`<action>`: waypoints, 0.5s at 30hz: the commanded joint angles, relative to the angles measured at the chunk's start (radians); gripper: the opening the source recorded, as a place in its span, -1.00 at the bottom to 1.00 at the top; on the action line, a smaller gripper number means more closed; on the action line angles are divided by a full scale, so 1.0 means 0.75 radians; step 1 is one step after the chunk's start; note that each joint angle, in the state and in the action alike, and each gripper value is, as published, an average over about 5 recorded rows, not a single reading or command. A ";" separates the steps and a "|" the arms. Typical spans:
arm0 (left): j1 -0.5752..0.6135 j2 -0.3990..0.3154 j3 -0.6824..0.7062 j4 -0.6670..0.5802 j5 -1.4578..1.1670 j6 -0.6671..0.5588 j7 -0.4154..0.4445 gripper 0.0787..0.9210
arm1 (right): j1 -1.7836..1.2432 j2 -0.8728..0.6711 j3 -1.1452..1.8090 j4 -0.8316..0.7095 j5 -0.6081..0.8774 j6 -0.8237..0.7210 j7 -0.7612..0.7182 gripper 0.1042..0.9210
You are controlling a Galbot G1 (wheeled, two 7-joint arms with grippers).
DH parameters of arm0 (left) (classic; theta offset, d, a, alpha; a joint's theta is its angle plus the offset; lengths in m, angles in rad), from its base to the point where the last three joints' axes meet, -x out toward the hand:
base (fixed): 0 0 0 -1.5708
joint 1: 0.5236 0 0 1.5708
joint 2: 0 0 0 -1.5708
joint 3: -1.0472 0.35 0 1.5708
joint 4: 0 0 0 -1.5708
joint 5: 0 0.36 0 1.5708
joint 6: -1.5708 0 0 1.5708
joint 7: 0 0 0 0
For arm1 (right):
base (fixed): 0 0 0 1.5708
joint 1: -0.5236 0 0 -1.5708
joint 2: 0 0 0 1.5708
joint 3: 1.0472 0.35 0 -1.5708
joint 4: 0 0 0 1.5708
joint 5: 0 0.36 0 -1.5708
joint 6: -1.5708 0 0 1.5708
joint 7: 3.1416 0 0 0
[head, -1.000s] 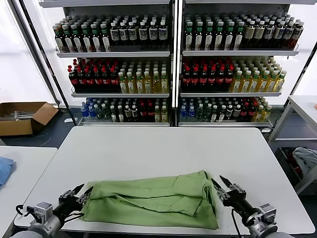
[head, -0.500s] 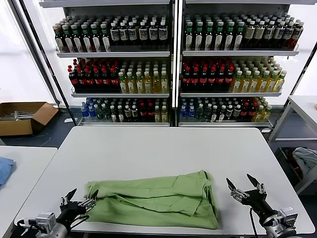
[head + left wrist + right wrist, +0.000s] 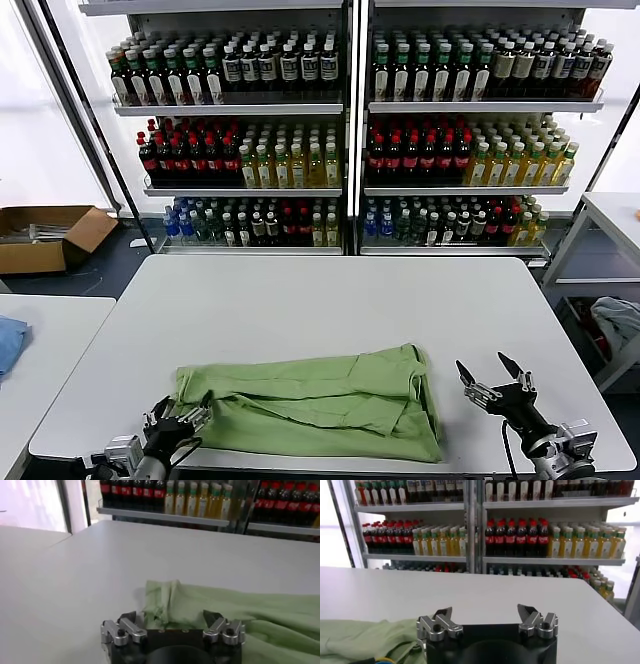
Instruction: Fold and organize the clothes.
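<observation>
The light green polo shirt (image 3: 315, 400) lies folded into a long strip near the front edge of the white table (image 3: 330, 300). My left gripper (image 3: 180, 417) is open at the shirt's left end, low by the table's front edge; in the left wrist view its jaws (image 3: 170, 617) stand apart on either side of the shirt's bunched corner (image 3: 162, 600) and hold nothing. My right gripper (image 3: 492, 377) is open and empty over bare table, a little to the right of the shirt's right end. In the right wrist view it (image 3: 484, 612) shows apart from the shirt (image 3: 365, 637).
Shelves of bottles (image 3: 350, 130) stand behind the table. A second white table with a blue cloth (image 3: 8, 345) is at the left. A cardboard box (image 3: 45, 235) sits on the floor at the left. A grey-white cloth (image 3: 618, 320) lies at the right.
My left gripper has moved right and nearer along the table's front edge, opening wider at the shirt's left end. My right gripper drew away from the shirt's right end, then stayed put.
</observation>
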 commanded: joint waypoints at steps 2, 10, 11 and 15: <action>-0.021 -0.054 0.051 0.088 0.014 -0.010 -0.017 0.47 | 0.031 0.004 -0.030 0.004 -0.004 -0.001 0.007 0.76; -0.021 -0.035 0.039 0.099 0.010 -0.020 0.045 -0.09 | 0.060 -0.008 -0.054 0.026 -0.006 -0.013 0.024 0.76; -0.023 -0.029 0.032 0.100 0.006 -0.020 0.047 -0.15 | 0.062 -0.008 -0.055 0.028 -0.006 -0.014 0.025 0.76; -0.028 -0.010 0.003 0.099 -0.012 -0.020 0.046 -0.44 | 0.073 -0.006 -0.059 0.029 -0.006 -0.016 0.032 0.76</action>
